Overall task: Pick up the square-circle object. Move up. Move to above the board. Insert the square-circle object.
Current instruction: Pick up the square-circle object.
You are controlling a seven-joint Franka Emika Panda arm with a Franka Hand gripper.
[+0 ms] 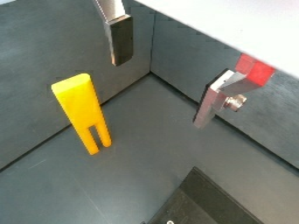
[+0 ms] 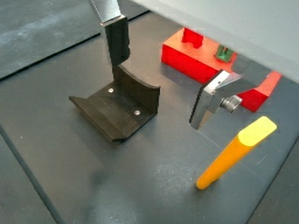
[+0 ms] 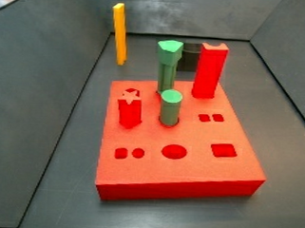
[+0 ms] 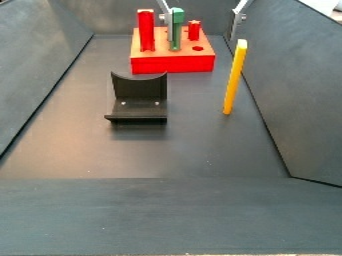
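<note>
The square-circle object (image 4: 234, 75) is a tall orange-yellow piece with two prongs. It stands upright on the dark floor, to the right of the fixture (image 4: 136, 97) and in front of the board (image 4: 171, 62). It also shows in a side view (image 3: 119, 34) and in both wrist views (image 1: 82, 114) (image 2: 233, 156). The board (image 3: 179, 150) is a flat red block with round and square holes. My gripper (image 1: 159, 92) (image 2: 158, 94) is open and empty, high above the floor and apart from the piece. Nothing is between its fingers (image 2: 114, 44).
Green pegs (image 3: 169, 64) (image 3: 171, 107) and red pegs (image 3: 209, 71) (image 3: 130, 110) stand in the board. The dark fixture (image 2: 117, 107) sits below the gripper. Grey walls (image 4: 287, 70) enclose the floor on the sides and back.
</note>
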